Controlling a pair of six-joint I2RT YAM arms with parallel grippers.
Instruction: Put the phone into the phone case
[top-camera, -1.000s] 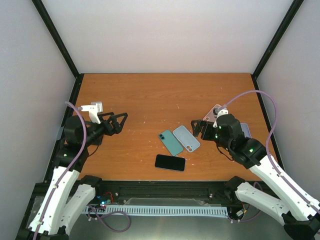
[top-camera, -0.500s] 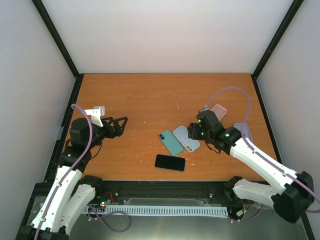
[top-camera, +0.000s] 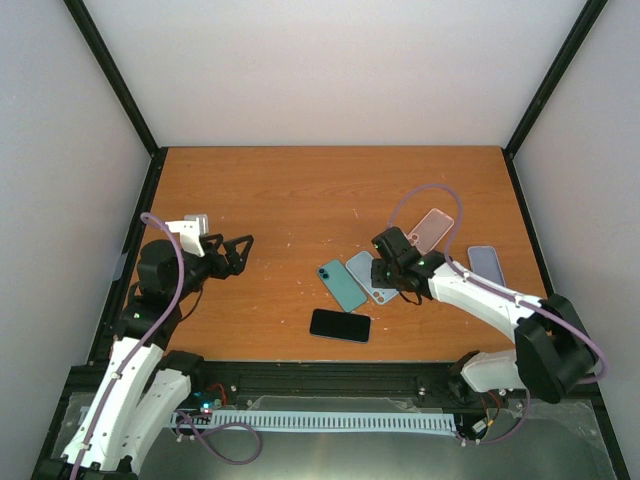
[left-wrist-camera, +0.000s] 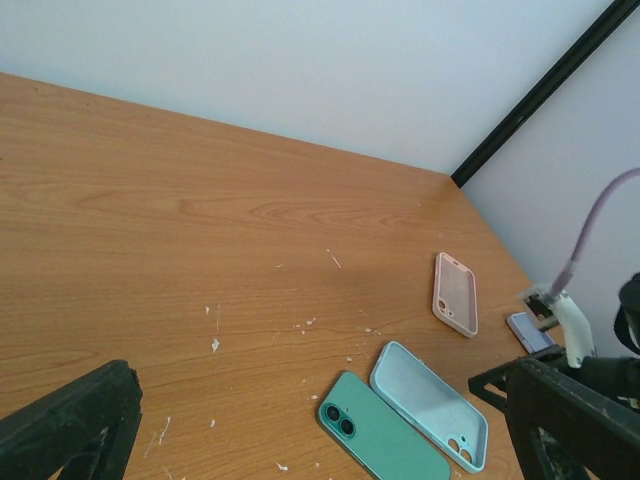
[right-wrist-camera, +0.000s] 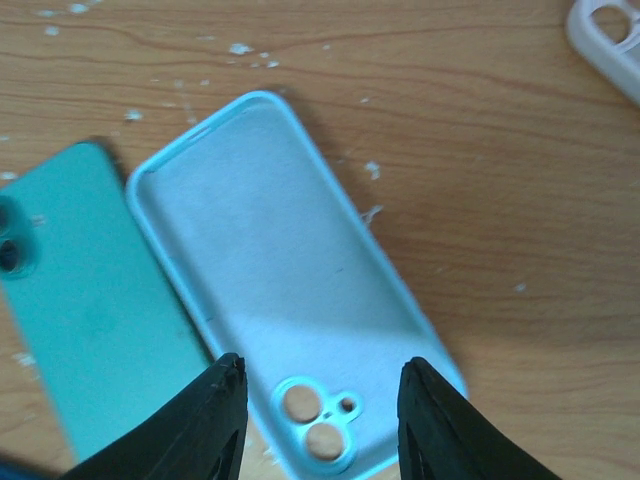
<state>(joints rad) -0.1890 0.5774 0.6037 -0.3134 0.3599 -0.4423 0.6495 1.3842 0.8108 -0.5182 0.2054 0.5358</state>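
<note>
A teal phone (top-camera: 342, 285) (left-wrist-camera: 385, 440) (right-wrist-camera: 90, 300) lies camera side up at mid-table. Touching its right edge is a light blue phone case (top-camera: 372, 276) (left-wrist-camera: 428, 403) (right-wrist-camera: 280, 270), hollow side up. My right gripper (top-camera: 385, 262) (right-wrist-camera: 318, 400) hovers low over the case's camera-hole end. Its jaws are partly apart, one on each side of the cutout, and grip nothing. My left gripper (top-camera: 240, 250) (left-wrist-camera: 300, 400) is wide open and empty above the table's left part, well away from the phone.
A black phone (top-camera: 340, 325) lies screen up near the front edge. A pink case (top-camera: 431, 230) (left-wrist-camera: 455, 293) and a lavender case (top-camera: 486, 265) (left-wrist-camera: 527, 330) lie to the right. White specks dot the wooden table (top-camera: 300, 190).
My right arm has swung left and down from beside the pink case to over the light blue case, and its jaws have narrowed. The left arm has barely shifted.
</note>
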